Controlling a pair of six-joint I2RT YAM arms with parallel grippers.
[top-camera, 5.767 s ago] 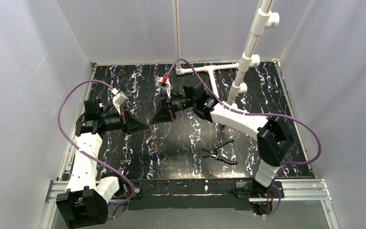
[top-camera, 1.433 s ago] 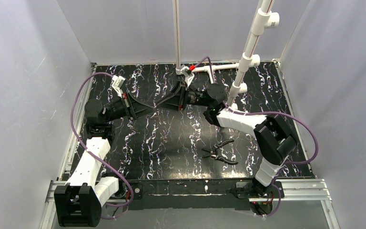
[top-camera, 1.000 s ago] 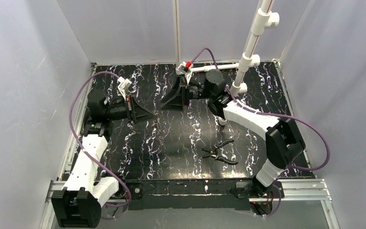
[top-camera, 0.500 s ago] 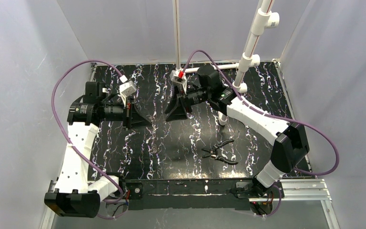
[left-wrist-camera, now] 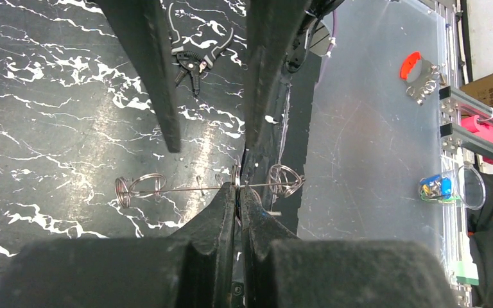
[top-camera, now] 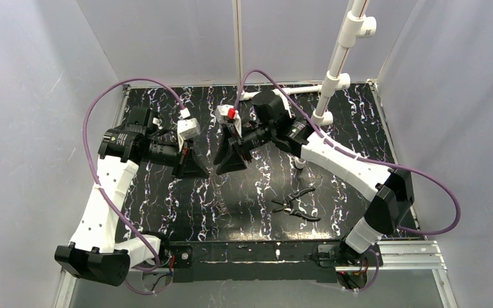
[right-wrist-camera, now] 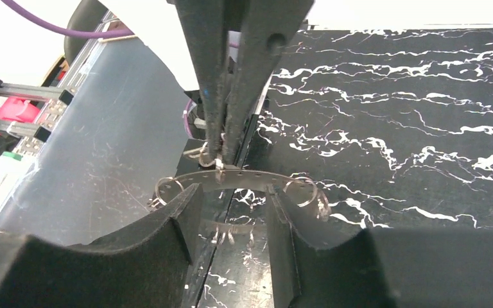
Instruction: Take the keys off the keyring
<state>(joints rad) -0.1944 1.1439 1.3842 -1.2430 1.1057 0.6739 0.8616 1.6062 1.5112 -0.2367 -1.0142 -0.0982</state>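
1. We see the keyring (right-wrist-camera: 244, 178) held in the air above the desk (top-camera: 244, 192), between the two grippers. It is a flat, silvery-grey metal band, curved and dotted with small holes.
2. Two small wire loops (left-wrist-camera: 140, 188) of coiled silver wire sit on it, one at each end.
3. The left gripper (left-wrist-camera: 237, 192) has its black, wedge-shaped jaws pressed together on the middle of the band, pinching it edge-on.
4. The right gripper (right-wrist-camera: 234, 192) faces it with jaws spread, one blunt black finger on either side of the pinch. We cannot tell whether they touch the band.
5. The desk is glossy black with white marble veining. Black-handled pliers (top-camera: 295, 205) lie on it, well apart from the keyring.
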